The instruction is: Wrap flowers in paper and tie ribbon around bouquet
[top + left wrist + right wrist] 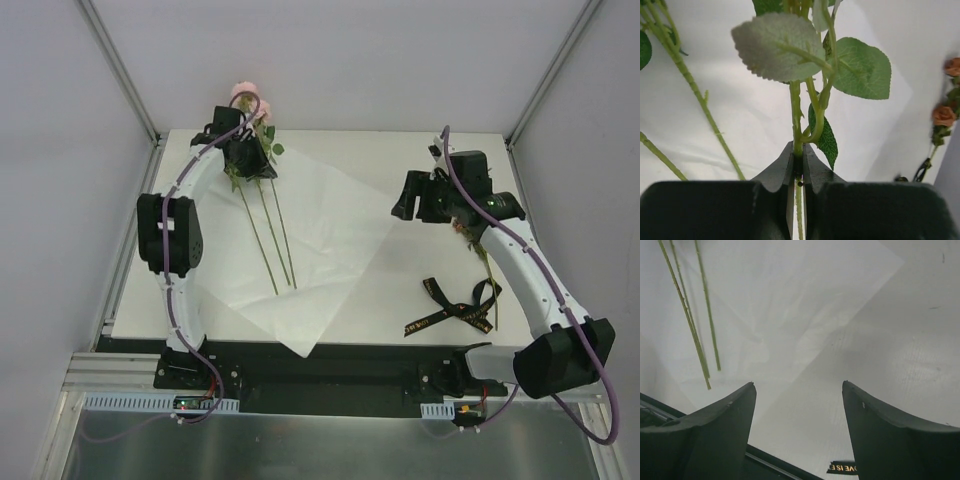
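My left gripper [797, 154] is clamped on one green stem [796, 115] of the flowers [243, 95], just below the leaves [775, 47], at the far left of the table [400, 150]. The other stems [270, 240] run toward me across the paper [335, 215], which lies flat and turned cornerwise. My right gripper [799, 390] hangs near the paper's right corner, fingers spread wide with nothing between them. The ribbon [452, 306] lies loosely looped on the table by the right arm, off the paper. A sprig of rust blooms [943, 115] lies near it.
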You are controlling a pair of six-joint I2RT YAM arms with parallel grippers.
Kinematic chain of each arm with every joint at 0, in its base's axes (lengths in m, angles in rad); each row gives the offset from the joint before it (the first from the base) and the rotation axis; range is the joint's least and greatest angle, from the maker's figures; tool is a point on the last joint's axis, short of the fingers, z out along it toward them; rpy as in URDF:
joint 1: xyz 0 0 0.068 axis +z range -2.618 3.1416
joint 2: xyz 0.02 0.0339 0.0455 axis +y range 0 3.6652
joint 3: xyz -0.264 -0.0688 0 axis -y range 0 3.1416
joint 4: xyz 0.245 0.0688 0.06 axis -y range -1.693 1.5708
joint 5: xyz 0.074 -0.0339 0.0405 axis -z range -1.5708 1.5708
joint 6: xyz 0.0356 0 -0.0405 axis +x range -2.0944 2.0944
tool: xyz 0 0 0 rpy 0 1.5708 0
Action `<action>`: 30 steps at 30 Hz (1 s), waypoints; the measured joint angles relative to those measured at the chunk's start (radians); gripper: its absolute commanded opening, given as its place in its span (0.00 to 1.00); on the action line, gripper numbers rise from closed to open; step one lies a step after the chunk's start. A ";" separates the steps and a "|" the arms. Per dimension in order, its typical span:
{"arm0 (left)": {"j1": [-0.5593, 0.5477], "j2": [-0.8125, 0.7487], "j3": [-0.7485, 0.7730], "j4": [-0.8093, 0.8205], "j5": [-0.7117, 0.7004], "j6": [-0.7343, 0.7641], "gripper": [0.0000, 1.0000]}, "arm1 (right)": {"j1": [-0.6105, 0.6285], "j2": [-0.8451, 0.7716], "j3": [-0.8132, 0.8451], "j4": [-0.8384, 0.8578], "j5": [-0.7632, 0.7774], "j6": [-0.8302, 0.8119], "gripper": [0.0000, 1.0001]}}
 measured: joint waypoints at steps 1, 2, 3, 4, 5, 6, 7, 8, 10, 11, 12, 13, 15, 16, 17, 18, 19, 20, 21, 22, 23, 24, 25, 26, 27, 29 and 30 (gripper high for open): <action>0.000 0.055 0.028 -0.025 -0.013 0.011 0.00 | -0.016 0.000 0.000 -0.024 0.006 -0.013 0.74; -0.001 0.090 0.044 -0.045 -0.026 0.019 0.00 | -0.029 -0.002 -0.003 -0.043 0.014 -0.026 0.74; -0.001 0.127 0.059 -0.074 -0.041 0.027 0.00 | -0.035 -0.006 -0.010 -0.056 0.022 -0.037 0.74; -0.001 0.159 0.072 -0.100 -0.058 0.034 0.00 | -0.041 -0.013 -0.020 -0.070 0.032 -0.048 0.74; -0.001 0.176 0.081 -0.117 -0.069 0.042 0.00 | -0.046 -0.023 -0.031 -0.084 0.041 -0.057 0.74; -0.001 0.197 0.099 -0.141 -0.077 0.050 0.00 | -0.049 -0.032 -0.042 -0.093 0.048 -0.063 0.74; -0.001 0.211 0.116 -0.151 -0.083 0.056 0.00 | -0.051 -0.042 -0.051 -0.102 0.051 -0.068 0.74; -0.001 0.222 0.131 -0.157 -0.090 0.060 0.00 | -0.053 -0.049 -0.056 -0.110 0.053 -0.071 0.74; -0.001 0.229 0.157 -0.163 -0.102 0.067 0.00 | -0.054 -0.053 -0.058 -0.116 0.054 -0.074 0.74; -0.001 0.229 0.167 -0.163 -0.104 0.070 0.00 | -0.054 -0.053 -0.058 -0.116 0.054 -0.076 0.74; -0.002 0.229 0.177 -0.164 -0.110 0.071 0.00 | -0.054 -0.053 -0.058 -0.117 0.054 -0.076 0.74; -0.002 0.229 0.188 -0.164 -0.121 0.072 0.00 | -0.054 -0.053 -0.058 -0.117 0.054 -0.076 0.74; -0.002 0.233 0.203 -0.163 -0.131 0.074 0.00 | -0.054 -0.053 -0.058 -0.117 0.054 -0.076 0.75; -0.002 0.239 0.213 -0.164 -0.137 0.074 0.00 | -0.054 -0.053 -0.059 -0.117 0.055 -0.076 0.75; -0.002 0.248 0.226 -0.164 -0.144 0.074 0.00 | -0.054 -0.053 -0.058 -0.117 0.057 -0.076 0.75; -0.002 0.261 0.238 -0.164 -0.150 0.074 0.00 | -0.054 -0.053 -0.058 -0.117 0.060 -0.076 0.75; -0.002 0.277 0.254 -0.165 -0.152 0.074 0.00 | -0.054 -0.053 -0.058 -0.118 0.063 -0.076 0.75; -0.002 0.293 0.267 -0.163 -0.153 0.074 0.00 | -0.054 -0.053 -0.058 -0.119 0.066 -0.077 0.75; -0.002 0.310 0.277 -0.163 -0.154 0.074 0.00 | -0.054 -0.053 -0.058 -0.121 0.070 -0.079 0.75; -0.002 0.323 0.285 -0.164 -0.155 0.074 0.00 | -0.054 -0.053 -0.059 -0.124 0.073 -0.082 0.75; -0.002 0.340 0.292 -0.163 -0.156 0.074 0.00 | -0.054 -0.053 -0.058 -0.127 0.078 -0.084 0.75; -0.002 0.349 0.294 -0.164 -0.156 0.075 0.02 | -0.054 -0.053 -0.058 -0.131 0.084 -0.086 0.76; -0.002 0.358 0.295 -0.165 -0.156 0.075 0.09 | -0.054 -0.053 -0.058 -0.135 0.092 -0.089 0.76; -0.002 0.365 0.295 -0.168 -0.156 0.076 0.14 | -0.054 -0.053 -0.058 -0.141 0.101 -0.092 0.77; -0.002 0.370 0.295 -0.172 -0.156 0.078 0.20 | -0.054 -0.053 -0.058 -0.150 0.119 -0.096 0.79; -0.002 0.371 0.295 -0.178 -0.156 0.086 0.33 | -0.055 -0.053 -0.058 -0.161 0.156 -0.102 0.84; -0.002 0.370 0.295 -0.179 -0.156 0.093 0.37 | -0.059 -0.053 -0.058 -0.166 0.177 -0.106 0.86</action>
